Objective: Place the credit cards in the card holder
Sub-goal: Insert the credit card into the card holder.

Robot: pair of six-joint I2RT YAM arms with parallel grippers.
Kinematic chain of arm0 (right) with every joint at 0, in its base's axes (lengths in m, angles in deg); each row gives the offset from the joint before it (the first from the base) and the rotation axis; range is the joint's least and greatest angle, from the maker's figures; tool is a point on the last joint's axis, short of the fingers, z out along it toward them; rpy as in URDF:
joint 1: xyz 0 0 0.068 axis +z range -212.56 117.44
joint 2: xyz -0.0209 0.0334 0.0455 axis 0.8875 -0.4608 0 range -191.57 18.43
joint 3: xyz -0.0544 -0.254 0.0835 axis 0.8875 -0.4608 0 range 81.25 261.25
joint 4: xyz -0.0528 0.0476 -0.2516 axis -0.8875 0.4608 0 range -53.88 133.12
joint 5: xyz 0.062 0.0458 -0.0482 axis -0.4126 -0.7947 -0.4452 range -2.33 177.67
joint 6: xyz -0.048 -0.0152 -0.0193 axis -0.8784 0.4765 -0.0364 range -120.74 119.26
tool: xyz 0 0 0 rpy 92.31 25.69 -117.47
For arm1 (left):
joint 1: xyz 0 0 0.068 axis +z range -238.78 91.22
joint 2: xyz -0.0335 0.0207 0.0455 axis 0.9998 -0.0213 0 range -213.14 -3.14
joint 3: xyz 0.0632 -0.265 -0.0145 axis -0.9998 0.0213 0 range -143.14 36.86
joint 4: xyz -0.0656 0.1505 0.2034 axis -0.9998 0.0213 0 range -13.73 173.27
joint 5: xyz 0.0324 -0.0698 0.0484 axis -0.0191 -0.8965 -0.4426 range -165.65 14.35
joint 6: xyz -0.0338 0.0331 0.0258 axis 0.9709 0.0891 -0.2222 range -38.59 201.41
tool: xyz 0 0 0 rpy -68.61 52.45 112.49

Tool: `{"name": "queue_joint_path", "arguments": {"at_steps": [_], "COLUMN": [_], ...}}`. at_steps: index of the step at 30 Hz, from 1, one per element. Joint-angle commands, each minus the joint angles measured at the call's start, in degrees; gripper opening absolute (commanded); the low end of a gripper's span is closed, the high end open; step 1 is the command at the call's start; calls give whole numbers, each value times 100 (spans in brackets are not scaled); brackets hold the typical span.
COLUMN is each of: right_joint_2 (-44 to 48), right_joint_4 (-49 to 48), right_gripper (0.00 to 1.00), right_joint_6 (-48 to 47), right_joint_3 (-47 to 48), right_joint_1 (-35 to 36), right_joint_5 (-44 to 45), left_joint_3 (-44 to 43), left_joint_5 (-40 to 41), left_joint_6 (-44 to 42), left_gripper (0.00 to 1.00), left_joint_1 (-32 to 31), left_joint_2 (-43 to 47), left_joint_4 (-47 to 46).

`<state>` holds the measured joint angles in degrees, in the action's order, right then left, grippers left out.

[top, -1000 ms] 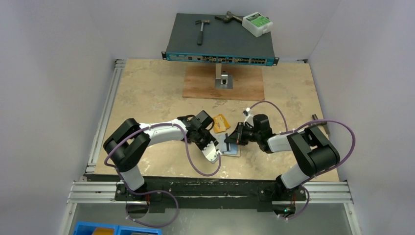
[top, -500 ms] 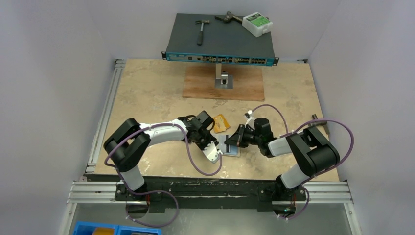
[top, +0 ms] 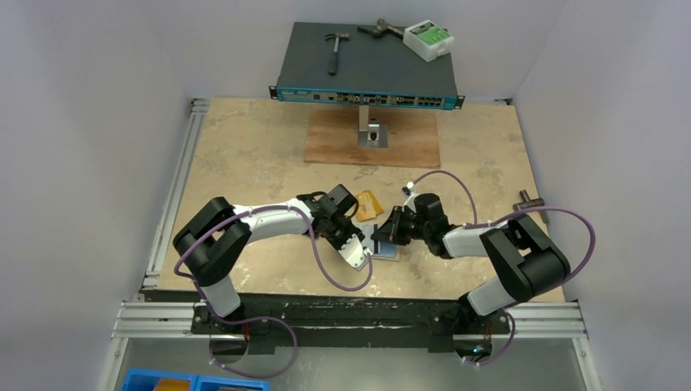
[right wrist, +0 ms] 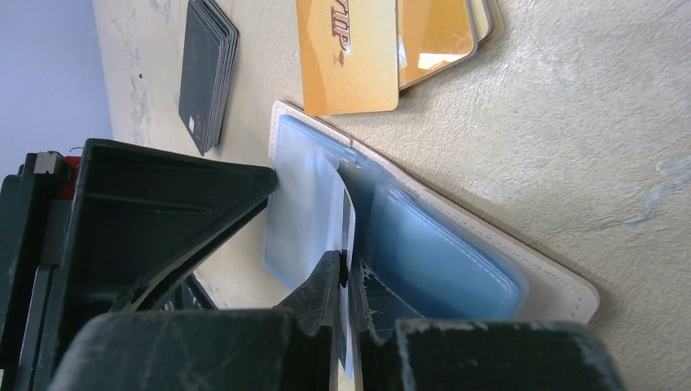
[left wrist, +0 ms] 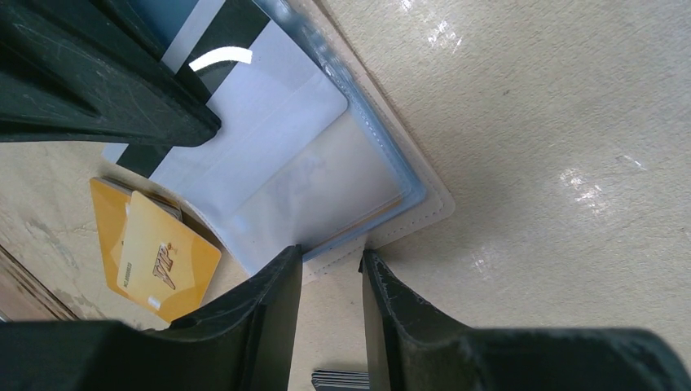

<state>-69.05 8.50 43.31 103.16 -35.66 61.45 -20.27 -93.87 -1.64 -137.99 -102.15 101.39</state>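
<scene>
The beige card holder (top: 386,248) lies open on the table, its clear bluish pockets (right wrist: 432,252) facing up. My right gripper (right wrist: 346,273) is shut on a silver-grey credit card (left wrist: 269,106) with a dark stripe. It holds the card edge-on at the mouth of a clear pocket, partly under the sleeve. My left gripper (left wrist: 330,259) stands open, its fingertips (left wrist: 281,273) down on the holder's beige edge (left wrist: 424,213). Orange-yellow cards (right wrist: 346,53) lie just beyond the holder. A stack of black cards (right wrist: 208,73) lies beside it, near the left gripper (top: 364,254).
At the table's far edge stands a network switch (top: 367,73) carrying a hammer (top: 334,49) and a white box (top: 429,38). In front of it is a wooden board (top: 371,140) with a metal stand (top: 372,130). A blue bin (top: 191,381) sits below the near rail.
My right gripper has hardly moved and still holds the card at the holder. The left arm has stayed put.
</scene>
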Motion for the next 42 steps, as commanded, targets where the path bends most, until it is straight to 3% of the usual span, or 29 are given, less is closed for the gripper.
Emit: {"name": "queue_joint_path", "arguments": {"at_steps": [1, 3, 9, 16, 21, 32, 37, 42], "right_joint_2": [-104, -128, 223, 667, 939, 1186, 1242, 1295], "right_joint_4": [830, 850, 1411, 2682, 3443, 3934, 4302, 4635], "right_gripper": [0, 5, 33, 47, 54, 64, 64, 63], "right_joint_6": [-161, -176, -337, -408, -263, -227, -178, -311], "right_joint_3": [79, 110, 117, 493, 673, 951, 1070, 1332], "right_joint_1": [79, 97, 393, 782, 1000, 1012, 1014, 1026], "right_joint_5": [774, 766, 1030, 1805, 2319, 2281, 2539, 2558], "left_joint_3": [-17, -3, -21, -34, 99, 92, -473, -338], "left_joint_5": [-89, -83, -102, -107, -77, -57, -568, -586], "left_joint_6": [134, 146, 320, 949, 1388, 1610, 2192, 2178], "left_gripper": [32, 31, 31, 29, 29, 27, 27, 26], "left_joint_1": [-55, -54, -54, -46, -23, 52, 306, 383], "left_joint_2": [-181, -181, -172, -134, -44, 199, 270, 330], "left_joint_4": [168, 168, 115, -96, -267, -309, 101, 49]}}
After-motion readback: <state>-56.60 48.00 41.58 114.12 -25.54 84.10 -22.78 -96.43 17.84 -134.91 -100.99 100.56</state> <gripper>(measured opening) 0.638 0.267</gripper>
